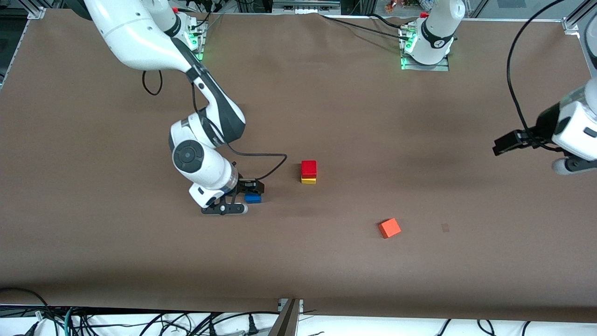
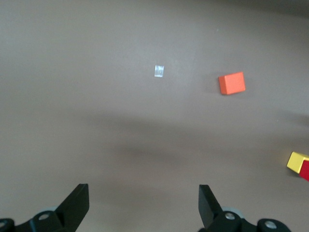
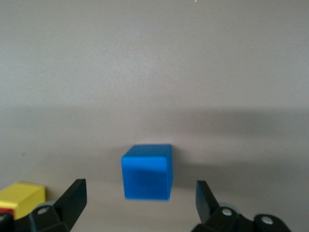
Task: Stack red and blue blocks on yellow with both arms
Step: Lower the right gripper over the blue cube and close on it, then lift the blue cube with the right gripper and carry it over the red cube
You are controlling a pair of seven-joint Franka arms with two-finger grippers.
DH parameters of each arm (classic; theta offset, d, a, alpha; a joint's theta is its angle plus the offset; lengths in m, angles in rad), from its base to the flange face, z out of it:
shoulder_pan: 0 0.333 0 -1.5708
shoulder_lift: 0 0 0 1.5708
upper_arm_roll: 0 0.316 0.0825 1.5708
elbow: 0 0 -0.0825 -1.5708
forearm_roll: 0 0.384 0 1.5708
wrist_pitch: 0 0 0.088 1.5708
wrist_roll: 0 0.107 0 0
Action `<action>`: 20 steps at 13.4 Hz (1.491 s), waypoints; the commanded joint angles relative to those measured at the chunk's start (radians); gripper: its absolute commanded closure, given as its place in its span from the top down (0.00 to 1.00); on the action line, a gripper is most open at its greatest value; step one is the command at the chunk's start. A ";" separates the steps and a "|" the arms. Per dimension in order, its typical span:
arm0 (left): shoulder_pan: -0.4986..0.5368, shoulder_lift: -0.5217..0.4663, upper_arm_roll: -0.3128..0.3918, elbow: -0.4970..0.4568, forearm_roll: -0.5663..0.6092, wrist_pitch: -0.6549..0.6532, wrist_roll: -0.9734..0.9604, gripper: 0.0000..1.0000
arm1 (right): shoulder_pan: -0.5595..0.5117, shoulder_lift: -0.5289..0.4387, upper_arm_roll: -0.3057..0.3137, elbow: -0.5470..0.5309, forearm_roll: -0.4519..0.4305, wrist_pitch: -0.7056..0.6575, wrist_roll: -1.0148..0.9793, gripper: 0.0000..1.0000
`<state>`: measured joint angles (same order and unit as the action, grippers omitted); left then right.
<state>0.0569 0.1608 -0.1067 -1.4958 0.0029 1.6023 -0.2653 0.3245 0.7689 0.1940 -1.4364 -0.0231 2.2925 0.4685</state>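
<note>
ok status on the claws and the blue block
Right claw open, still above blue block. Left claw open, waiting at its table end. Red block already on yellow. Orange cube apart.

Matt brown cloth-like surface [image 1: 326,261], faintly wrinkled; matt, smooth cubes: blue block [image 1: 253,198], red block [image 1: 308,167], yellow [image 1: 308,180], orange cube [image 1: 389,228]; glossy white arm shells.

Red cube [image 1: 308,167] sits stacked on yellow cube [image 1: 308,180] — blue cube [image 1: 253,198] lies apart, toward the right arm's end.
</note>
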 commanded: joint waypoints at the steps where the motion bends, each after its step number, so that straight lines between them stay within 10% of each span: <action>1: -0.017 -0.056 0.027 -0.075 -0.014 0.031 0.021 1.00 | 0.028 0.050 -0.007 0.025 -0.050 0.054 0.048 1.00; 4: -0.008 -0.031 0.027 -0.054 -0.014 0.030 0.021 1.00 | 0.030 0.076 -0.008 0.004 -0.057 0.087 0.056 0.98; 7: -0.003 -0.029 0.027 -0.050 -0.011 0.030 0.021 1.00 | 0.025 0.075 -0.008 0.002 -0.057 0.084 0.047 0.45; 20: -0.002 -0.004 0.022 -0.006 -0.011 0.028 0.017 1.00 | 0.114 -0.033 0.122 0.306 -0.049 -0.416 0.229 0.43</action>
<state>0.0523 0.1425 -0.0847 -1.5354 0.0029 1.6347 -0.2652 0.4010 0.7256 0.3094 -1.1662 -0.0665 1.9007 0.6362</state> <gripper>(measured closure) 0.000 0.436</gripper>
